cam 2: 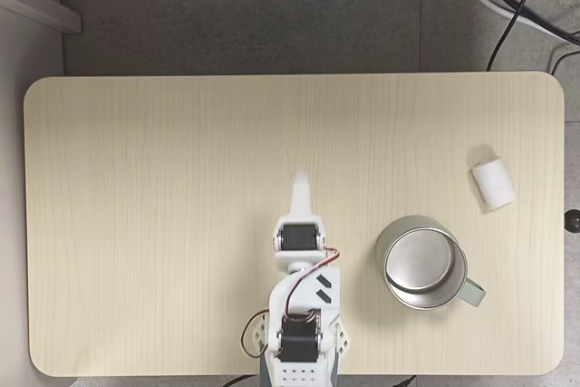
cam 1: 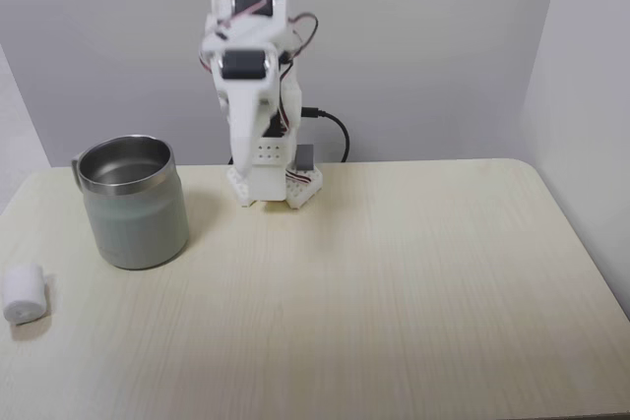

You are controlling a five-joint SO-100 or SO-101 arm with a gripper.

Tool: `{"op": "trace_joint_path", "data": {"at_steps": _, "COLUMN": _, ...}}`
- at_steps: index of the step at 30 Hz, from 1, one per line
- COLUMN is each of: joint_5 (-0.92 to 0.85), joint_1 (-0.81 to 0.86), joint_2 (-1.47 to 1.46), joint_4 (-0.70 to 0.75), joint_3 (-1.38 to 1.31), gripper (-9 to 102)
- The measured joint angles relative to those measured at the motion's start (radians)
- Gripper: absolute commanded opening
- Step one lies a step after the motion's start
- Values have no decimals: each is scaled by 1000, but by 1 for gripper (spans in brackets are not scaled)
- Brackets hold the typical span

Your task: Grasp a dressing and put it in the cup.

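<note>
Arm: the white SO-100 arm [cam 2: 299, 314] stands folded above its base at the table's edge, well apart from both task things.
Gripper: the gripper [cam 2: 300, 195] points out over bare tabletop in a fixed view from above; in a fixed view from the front it hangs nose-down [cam 1: 248, 140]. It holds nothing, but its tip is blurred and narrow, so I cannot tell whether the jaws are parted or closed.
Dressing: the white gauze roll [cam 1: 24, 292] lies on its side near the table's edge, close to the steel mug but apart from it; seen from above it sits [cam 2: 493, 182] beyond the mug, toward the table's short end.
Cup: the steel mug [cam 1: 133, 202] stands upright and looks empty, its handle turned toward the table's short end.
Stage: judged not yet begun; the reach is still to come.
Risk, roll: soft and round, it could roll off the nearby edge if nudged rather than pinched.
Risk, mug: it lies roughly between arm and roll, so a low, direct swing could strike it.
Risk, reach: the roll sits far out, near the arm's stretch.
</note>
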Motion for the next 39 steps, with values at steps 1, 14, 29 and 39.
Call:
{"op": "trace_joint_path", "data": {"at_steps": 1, "joint_5": 2, "joint_1": 3, "joint_2": 31, "joint_4": 9, "joint_3": 38, "gripper": 3}}
{"op": "trace_joint_path", "data": {"at_steps": 14, "joint_5": 91, "joint_1": 324, "joint_2": 514, "joint_4": 169, "joint_3": 528, "gripper": 14}}
{"op": "trace_joint_path", "data": {"at_steps": 29, "joint_5": -28, "joint_1": 588, "joint_2": 1215, "joint_4": 394, "joint_3": 936, "gripper": 24}}
{"op": "trace_joint_path", "data": {"at_steps": 39, "joint_5": -147, "joint_1": 747, "joint_2": 1525, "joint_4": 328, "joint_3": 1002, "gripper": 24}}
